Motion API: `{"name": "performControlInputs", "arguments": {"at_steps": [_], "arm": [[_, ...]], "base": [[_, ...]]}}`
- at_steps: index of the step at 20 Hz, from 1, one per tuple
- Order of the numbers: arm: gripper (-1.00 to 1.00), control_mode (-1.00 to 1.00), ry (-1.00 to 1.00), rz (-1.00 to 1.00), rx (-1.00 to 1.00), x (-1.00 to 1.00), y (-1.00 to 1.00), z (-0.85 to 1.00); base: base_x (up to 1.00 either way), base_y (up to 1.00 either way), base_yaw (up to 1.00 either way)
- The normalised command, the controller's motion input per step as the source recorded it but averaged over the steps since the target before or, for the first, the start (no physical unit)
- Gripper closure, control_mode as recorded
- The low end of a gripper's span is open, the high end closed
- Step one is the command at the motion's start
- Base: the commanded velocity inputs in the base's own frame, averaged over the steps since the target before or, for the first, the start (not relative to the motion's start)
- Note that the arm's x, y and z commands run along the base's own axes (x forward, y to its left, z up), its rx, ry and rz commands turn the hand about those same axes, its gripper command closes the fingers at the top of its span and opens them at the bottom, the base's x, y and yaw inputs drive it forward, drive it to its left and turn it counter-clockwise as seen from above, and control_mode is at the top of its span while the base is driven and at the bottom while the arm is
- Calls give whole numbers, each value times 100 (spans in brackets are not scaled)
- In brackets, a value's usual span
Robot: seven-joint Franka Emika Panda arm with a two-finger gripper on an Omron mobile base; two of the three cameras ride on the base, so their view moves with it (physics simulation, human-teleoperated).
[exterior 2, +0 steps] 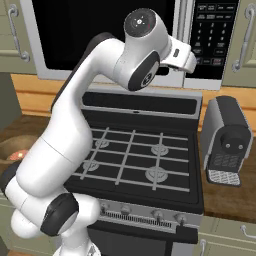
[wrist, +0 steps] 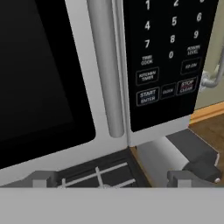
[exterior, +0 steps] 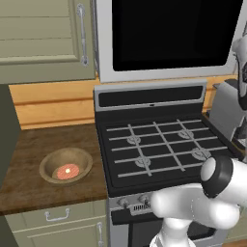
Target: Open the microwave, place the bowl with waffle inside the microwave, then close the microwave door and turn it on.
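Kitchen wall run is seen: wooden counter [exterior: 29,169] at left, black gas stove [exterior: 159,144] in the middle, microwave [exterior: 166,36] mounted above the stove. Microwave door [wrist: 48,78] is shut, black glass flush with the silver frame. Vertical bar handle [wrist: 106,65] is seen close up in the hand view, just left of the keypad [wrist: 168,57]. Gripper [wrist: 111,180] is held in front of the lower end of the handle, jaws spread wide, nothing between them; contact with the handle is not seen. Bowl [exterior: 66,165] is sat on the counter left of the stove, well apart from the microwave. Waffle [exterior: 68,171] is lying flat inside the bowl. Dark coffee machine [exterior 2: 227,141] is stood on the counter right of the stove. Beige cabinet door [exterior: 46,34] is shut, left of the microwave
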Motion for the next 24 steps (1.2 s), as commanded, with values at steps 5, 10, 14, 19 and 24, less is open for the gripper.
{"name": "performControlInputs", "arguments": {"at_steps": [5,10,14,19,24], "arm": [[-100,-100,-6,0,0,55,0,0],[-100,-100,-1,0,0,41,-37,0],[-100,-100,0,0,0,16,-50,0],[-100,-100,-1,1,1,30,-6,0],[-100,-100,-6,6,5,28,0,0]], "base": [[0,0,0],[0,0,0],[0,0,0],[0,0,0],[0,0,0]]}}
